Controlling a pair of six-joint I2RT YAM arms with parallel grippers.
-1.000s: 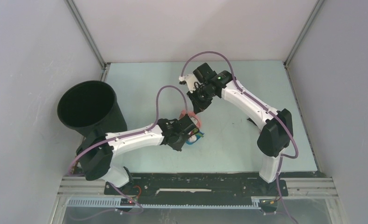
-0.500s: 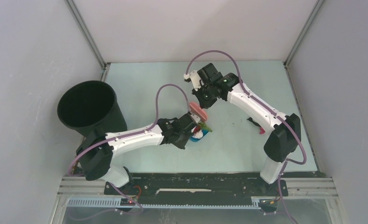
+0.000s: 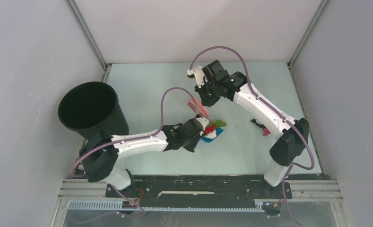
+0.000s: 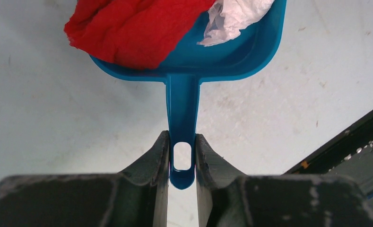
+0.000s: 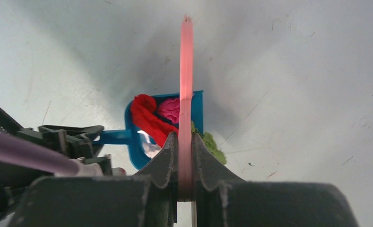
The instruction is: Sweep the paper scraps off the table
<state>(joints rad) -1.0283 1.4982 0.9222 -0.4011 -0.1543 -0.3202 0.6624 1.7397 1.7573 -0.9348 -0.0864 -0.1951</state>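
My left gripper (image 4: 182,158) is shut on the handle of the blue dustpan (image 4: 222,61), which lies flat on the pale green table (image 3: 146,94). Paper scraps sit in the pan: a red one (image 4: 132,28), a white one (image 4: 236,14) and a magenta one (image 5: 169,109). A green scrap (image 5: 213,147) lies at the pan's mouth. My right gripper (image 5: 185,142) is shut on the pink brush (image 5: 186,71), held just behind the pan. From above, the brush (image 3: 197,108) hangs beside the dustpan (image 3: 208,138). Black and red scraps (image 3: 261,128) lie loose on the table to the right.
A tall black bin (image 3: 87,111) stands at the table's left edge, beside the left arm's base. The black rail (image 4: 354,142) runs along the near edge. Grey walls close in the back and both sides.
The left gripper has slid the dustpan to the right. The right gripper has risen with the brush, and the red, white and green scraps now show in and at the pan.
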